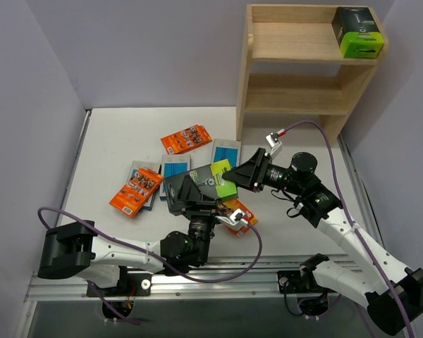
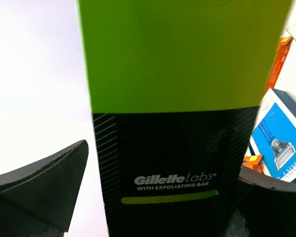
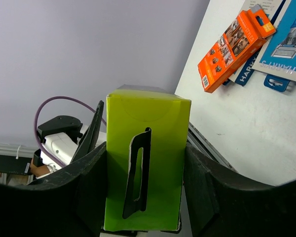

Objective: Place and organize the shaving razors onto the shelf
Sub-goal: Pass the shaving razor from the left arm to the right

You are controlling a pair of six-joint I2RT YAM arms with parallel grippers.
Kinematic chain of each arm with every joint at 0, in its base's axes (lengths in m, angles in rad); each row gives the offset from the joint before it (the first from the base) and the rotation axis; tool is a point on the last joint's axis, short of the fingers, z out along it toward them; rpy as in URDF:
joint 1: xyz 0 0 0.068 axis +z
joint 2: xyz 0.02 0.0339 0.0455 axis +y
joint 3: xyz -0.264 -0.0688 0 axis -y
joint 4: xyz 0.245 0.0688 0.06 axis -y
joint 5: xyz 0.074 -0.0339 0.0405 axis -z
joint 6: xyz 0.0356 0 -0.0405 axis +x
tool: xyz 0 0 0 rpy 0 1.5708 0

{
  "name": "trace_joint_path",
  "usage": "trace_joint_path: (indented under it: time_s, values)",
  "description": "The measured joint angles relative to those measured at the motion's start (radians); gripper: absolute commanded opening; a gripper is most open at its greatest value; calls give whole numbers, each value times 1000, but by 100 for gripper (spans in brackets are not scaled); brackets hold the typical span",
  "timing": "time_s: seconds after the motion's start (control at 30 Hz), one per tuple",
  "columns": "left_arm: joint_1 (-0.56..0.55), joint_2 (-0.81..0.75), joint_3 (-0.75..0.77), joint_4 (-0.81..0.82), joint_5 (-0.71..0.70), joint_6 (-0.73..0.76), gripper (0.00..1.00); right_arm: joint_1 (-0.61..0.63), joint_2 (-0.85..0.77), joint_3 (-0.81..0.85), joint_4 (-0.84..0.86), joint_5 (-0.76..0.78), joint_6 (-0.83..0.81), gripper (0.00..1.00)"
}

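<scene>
- While the right pincer (image 3: 145, 190) clamps the lime end of a black box (image 1: 221, 180) over the bench (image 1: 113, 141), the left pincer (image 2: 158, 197) stands wide around its black end.
- A second box (image 1: 358, 32) sits on the shelf (image 1: 296, 111), top tier, right end.

The shelf (image 1: 290, 108) is showing bare, matt pale wood; the black-and-lime box (image 2: 177, 148) is looking like smooth, faintly glossy printed card; the right fingers (image 3: 212, 187) are looking like matt black plastic
</scene>
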Motion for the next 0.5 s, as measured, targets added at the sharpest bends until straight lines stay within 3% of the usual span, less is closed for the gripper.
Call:
trace_joint_path:
  time_s: [0.17, 0.23, 0.37, 0.4, 0.5]
  values:
    - [26, -60, -2, -22, -10, -68, 94, 0, -13, 0, 10, 7, 13, 0]
    - [37, -101, -5, -47, -14, -125, 99, 0, -22, 0, 20, 6, 19, 0]
    - [42, -212, -6, -261, 8, -288, 100, 3, -35, 0, 24, 6, 31, 0]
    - [42, -233, -6, -315, 14, -325, 94, 3, -35, 0, 22, 7, 33, 0]
    - [43, -276, -6, -433, 34, -401, 94, 3, -36, 0, 10, 10, 47, 0]
